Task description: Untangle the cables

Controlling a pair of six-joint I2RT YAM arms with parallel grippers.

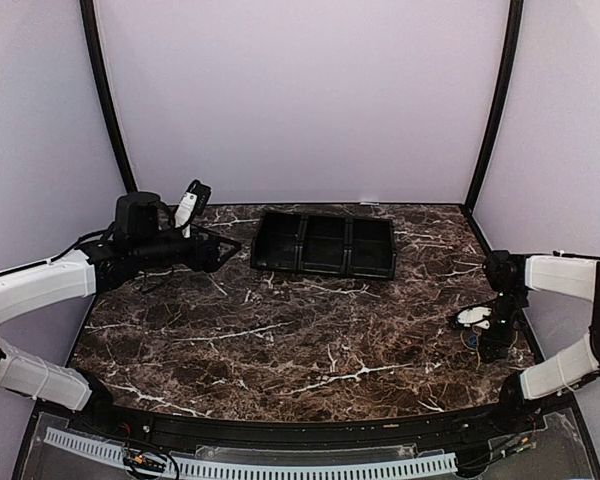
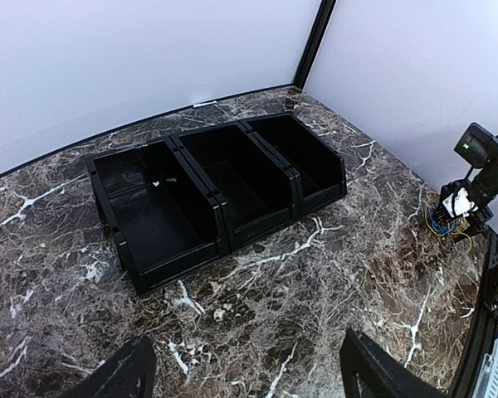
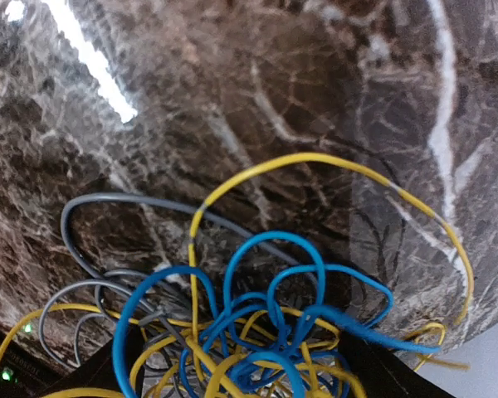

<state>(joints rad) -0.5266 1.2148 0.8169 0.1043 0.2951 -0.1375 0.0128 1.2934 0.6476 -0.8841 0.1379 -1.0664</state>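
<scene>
- Table (image 1: 310,340): dark marble top; both arms mounted at its near edge.
- Bin (image 1: 324,243): black, three compartments side by side, at far centre of the table. No contents visible in it.
- Cables (image 3: 266,319): yellow, blue and grey strands in one tangled heap on the table, near its right edge, well apart from the bin. One yellow loop and one grey loop spread out from the heap; the blue loops are bunched at its middle.
- Right gripper (image 3: 241,373): directly over the heap, pointing down. Fingers (image 3: 95,373) spread wide, with the tangle between them. Cannot tell whether either finger touches a strand; no strand seen pinched.
- Left gripper (image 2: 249,369): at far left, raised above the table, facing the bin. Fingers (image 2: 120,373) spread wide, nothing between them.
</scene>
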